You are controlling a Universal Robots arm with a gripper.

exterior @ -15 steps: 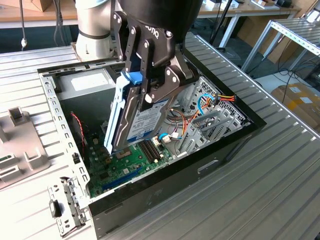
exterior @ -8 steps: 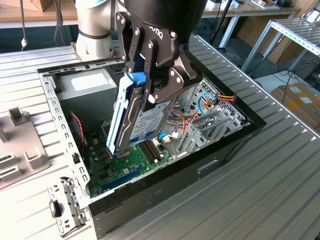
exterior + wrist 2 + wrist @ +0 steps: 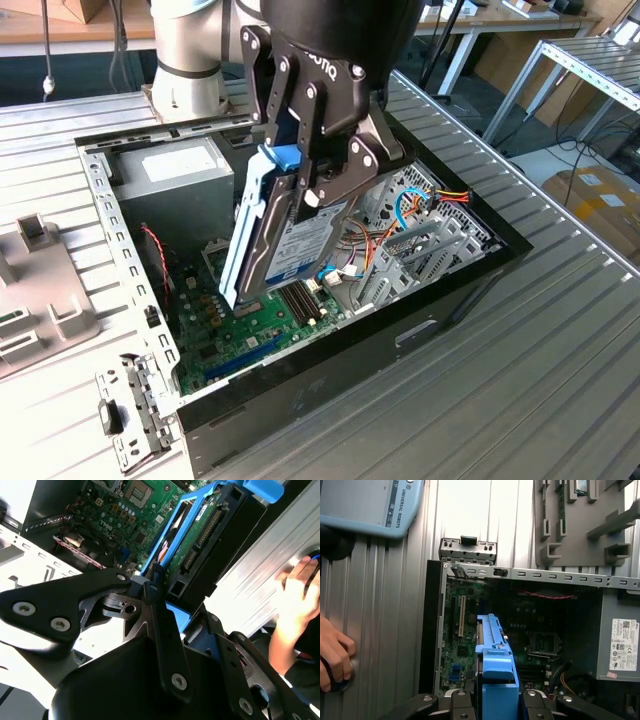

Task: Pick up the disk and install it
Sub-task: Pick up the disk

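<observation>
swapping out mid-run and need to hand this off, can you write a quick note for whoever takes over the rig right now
End effector: shut on the disk, gripping it near its blue-tabbed upper end.
Disk: in the air and tilted, with its lower end over the motherboard inside the open computer case.
Done: the pick-up.
Left: the install. The disk is not seated anywhere in the case yet.
Note: in the first wrist view a person's hand is on the table beside the case.
</observation>
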